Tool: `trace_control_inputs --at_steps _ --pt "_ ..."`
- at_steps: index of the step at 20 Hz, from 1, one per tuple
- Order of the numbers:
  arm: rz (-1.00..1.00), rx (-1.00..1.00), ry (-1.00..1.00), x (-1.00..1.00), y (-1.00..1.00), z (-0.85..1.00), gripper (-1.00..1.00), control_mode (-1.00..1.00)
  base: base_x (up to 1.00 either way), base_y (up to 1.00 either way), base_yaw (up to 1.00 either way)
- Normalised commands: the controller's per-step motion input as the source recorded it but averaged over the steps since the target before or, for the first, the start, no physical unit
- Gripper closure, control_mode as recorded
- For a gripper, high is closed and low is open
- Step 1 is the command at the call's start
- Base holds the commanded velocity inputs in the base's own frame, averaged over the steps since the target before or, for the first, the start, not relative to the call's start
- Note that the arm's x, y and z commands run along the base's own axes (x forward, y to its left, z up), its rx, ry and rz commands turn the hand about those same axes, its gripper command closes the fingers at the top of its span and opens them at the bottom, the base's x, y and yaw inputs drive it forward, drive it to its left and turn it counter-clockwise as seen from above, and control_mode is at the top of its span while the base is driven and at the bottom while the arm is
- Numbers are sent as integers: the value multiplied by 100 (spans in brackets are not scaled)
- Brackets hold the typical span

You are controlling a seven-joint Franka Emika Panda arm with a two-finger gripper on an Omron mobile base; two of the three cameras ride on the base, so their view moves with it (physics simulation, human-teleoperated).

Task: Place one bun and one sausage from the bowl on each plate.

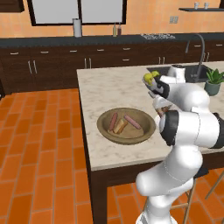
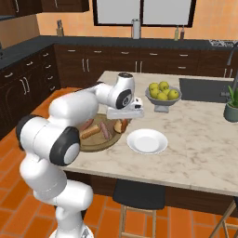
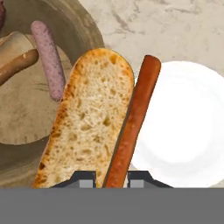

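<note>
1. Hand view: gripper (image 3: pixel 111 178) clenched on a sausage (image 3: pixel 133 122), with a bun (image 3: pixel 89 127) pressed alongside at 9 o'clock.
2. Both long axes run from the fingertips toward 12 to 1 o'clock.
3. White plate (image 3: pixel 183 131) lies at 2 o'clock, partly under the sausage.
4. Bowl (image 3: pixel 83 30) sits at 10 o'clock, holding another sausage (image 3: pixel 49 59).
5. Judgement: carry rightward over the plate.
</note>
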Motion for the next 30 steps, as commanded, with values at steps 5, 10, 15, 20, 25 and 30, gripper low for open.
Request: trace_control_inputs --at_steps 5,10,15,20,25,30 --pt "25 4 0 79 -100 -27 100 -100 0 0 0" --pt "11 0 0 41 -87 -38 100 -100 0 0 0" --pt "0 0 6 -20 -17 -22 100 -100 0 0 0" --pt "0 0 2 1 -4 -72 100 -100 0 0 0" --pt "0 0 -2 1 -8 -38 100 -100 0 0 0" --pt "0 0 -4 1 0 -4 -100 -100 0 0 0"
